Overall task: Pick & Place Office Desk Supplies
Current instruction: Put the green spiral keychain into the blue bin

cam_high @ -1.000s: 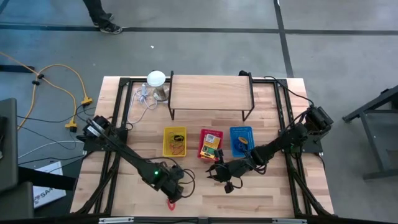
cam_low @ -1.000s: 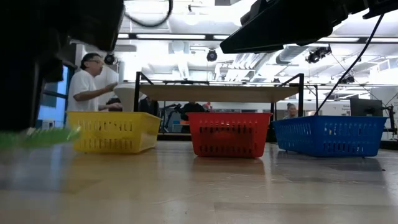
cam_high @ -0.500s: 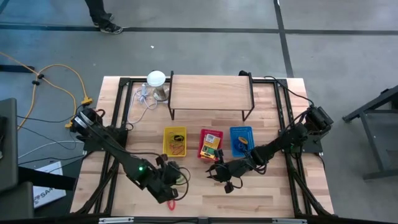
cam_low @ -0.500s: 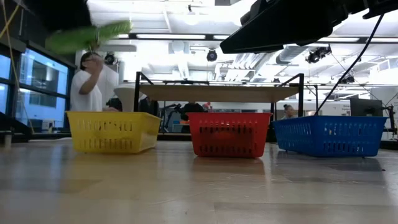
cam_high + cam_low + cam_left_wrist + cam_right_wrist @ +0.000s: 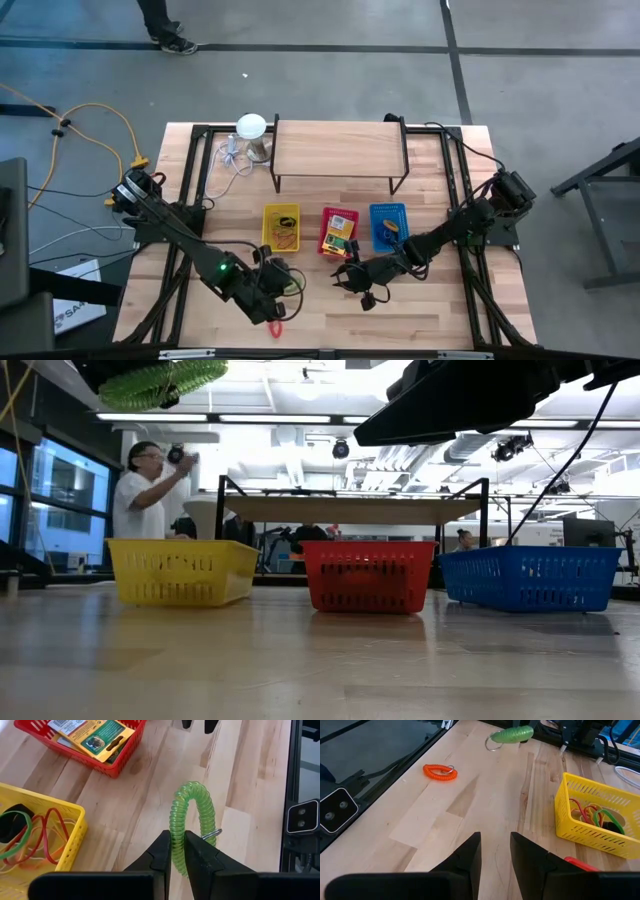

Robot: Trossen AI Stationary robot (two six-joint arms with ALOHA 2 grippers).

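Green coil [image 5: 192, 820] clamped in left gripper [image 5: 178, 851]; right gripper [image 5: 495, 845] empty, parted. Risk: springy coil slips before yellow basket [image 5: 75, 827].

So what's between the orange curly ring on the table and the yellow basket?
Only bare wooden table. In the right wrist view, nothing lies between the orange coil and the yellow basket. The green coil is held up in the left gripper's fingers.

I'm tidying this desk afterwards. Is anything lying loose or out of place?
One orange spiral coil ring lies loose on the bare wooden table, outside the baskets. A green spiral coil ring is in the left gripper's fingers, off the table.
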